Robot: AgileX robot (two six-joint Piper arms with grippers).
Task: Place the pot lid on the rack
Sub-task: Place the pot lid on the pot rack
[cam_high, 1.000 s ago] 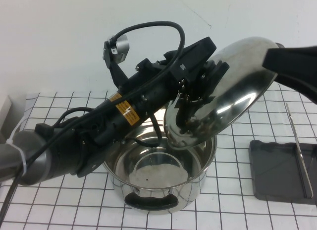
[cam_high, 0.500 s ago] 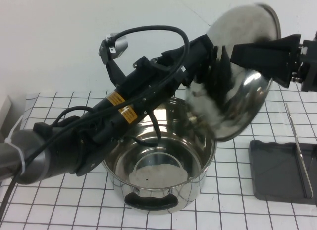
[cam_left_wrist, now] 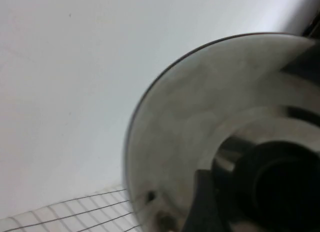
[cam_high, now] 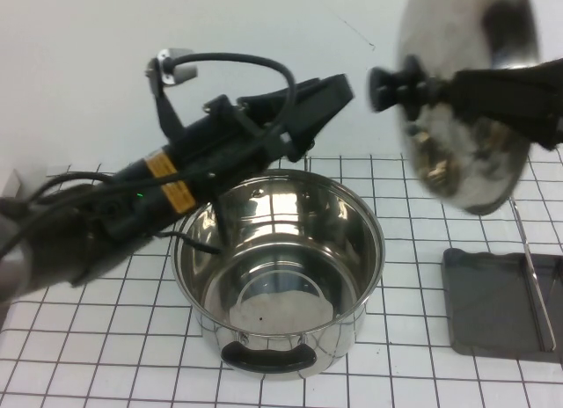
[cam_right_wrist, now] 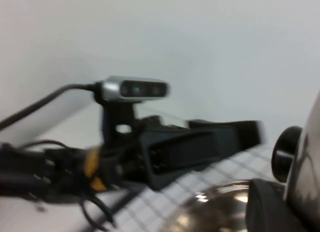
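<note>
The pot lid [cam_high: 471, 162] hangs upright in the air at the upper right, above the rack, with its black knob [cam_high: 396, 83] pointing left. My right gripper [cam_high: 457, 87] is shut on the lid, one finger [cam_right_wrist: 270, 207] lying on the domed side near the knob [cam_right_wrist: 286, 147]. My left gripper [cam_high: 321, 96] is open and empty, left of the knob and above the pot, apart from the lid. The lid [cam_left_wrist: 200, 117] and its knob [cam_left_wrist: 280, 187] fill the right half of the left wrist view. The rack [cam_high: 493, 307], a dark grey tray with a thin slanted bar [cam_high: 532, 267], sits at the right.
The deep steel pot [cam_high: 281, 276] with black handles stands open in the middle of the checked table, under the left arm [cam_high: 158, 197]. The white wall is behind. The left arm also shows in the right wrist view [cam_right_wrist: 165, 152].
The left gripper let go of the lid's knob and drew back to the left. The right gripper took the lid, turned it upright and carried it up and to the right.
</note>
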